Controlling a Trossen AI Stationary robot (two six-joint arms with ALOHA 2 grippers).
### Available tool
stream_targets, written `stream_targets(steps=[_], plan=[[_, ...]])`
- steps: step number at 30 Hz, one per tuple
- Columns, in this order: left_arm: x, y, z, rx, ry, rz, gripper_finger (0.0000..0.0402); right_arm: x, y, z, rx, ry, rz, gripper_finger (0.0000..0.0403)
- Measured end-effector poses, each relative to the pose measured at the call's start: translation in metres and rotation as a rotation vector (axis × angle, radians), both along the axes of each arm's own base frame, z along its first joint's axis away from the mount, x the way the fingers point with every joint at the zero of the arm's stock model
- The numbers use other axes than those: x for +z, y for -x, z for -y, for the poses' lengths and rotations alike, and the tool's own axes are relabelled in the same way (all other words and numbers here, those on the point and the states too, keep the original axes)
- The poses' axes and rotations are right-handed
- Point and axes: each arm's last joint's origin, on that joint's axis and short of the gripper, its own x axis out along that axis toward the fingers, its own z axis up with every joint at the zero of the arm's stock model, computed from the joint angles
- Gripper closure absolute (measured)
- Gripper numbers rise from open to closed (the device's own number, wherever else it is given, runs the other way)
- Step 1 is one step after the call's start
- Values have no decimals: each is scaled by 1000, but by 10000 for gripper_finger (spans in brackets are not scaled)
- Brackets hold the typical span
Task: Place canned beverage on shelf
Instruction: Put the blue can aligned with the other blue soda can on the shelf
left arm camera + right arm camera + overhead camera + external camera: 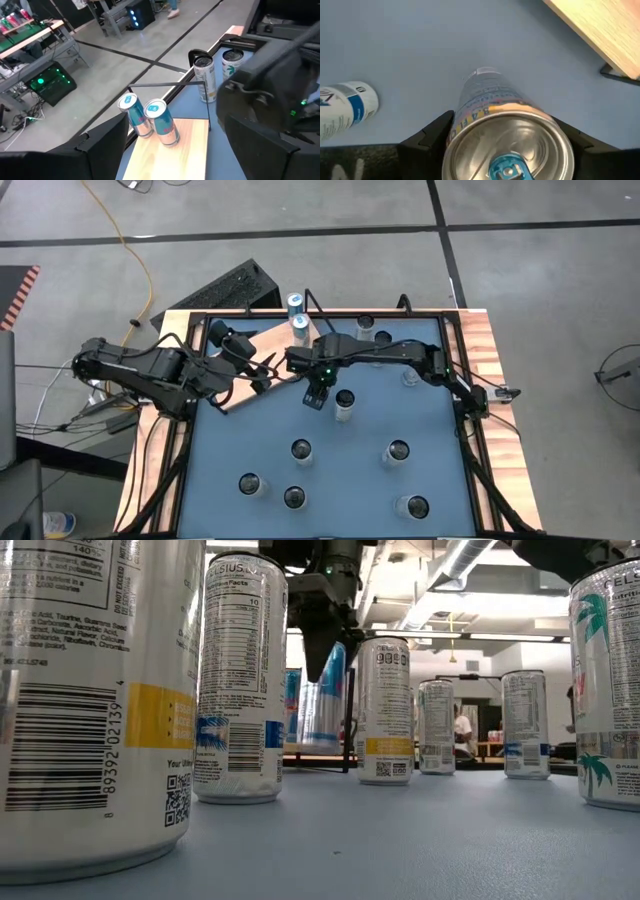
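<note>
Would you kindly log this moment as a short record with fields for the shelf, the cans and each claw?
shelf: pale-wood board at the table's far left corner, thin black wire frame at one end
cans on shelf: two blue cans, upright, side by side
cans on blue tabletop: several silver cans, upright, scattered
right claw: mid-table, fingers holding a blue-and-silver can up off the tabletop, viewed from above its lid
left claw: open, waiting beside the shelf

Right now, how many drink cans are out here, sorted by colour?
Blue cans, on the shelf: 2
Silver cans, on the blue table: 9
Total: 12, with the one in the right claw; another may hide under the right arm.
</note>
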Motion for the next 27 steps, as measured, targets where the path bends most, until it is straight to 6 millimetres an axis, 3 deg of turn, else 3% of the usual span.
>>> stream_targets(steps=[27], plan=[[-2,1,0,7,15,-1,88,2,-9,-16,121,32,85,146]])
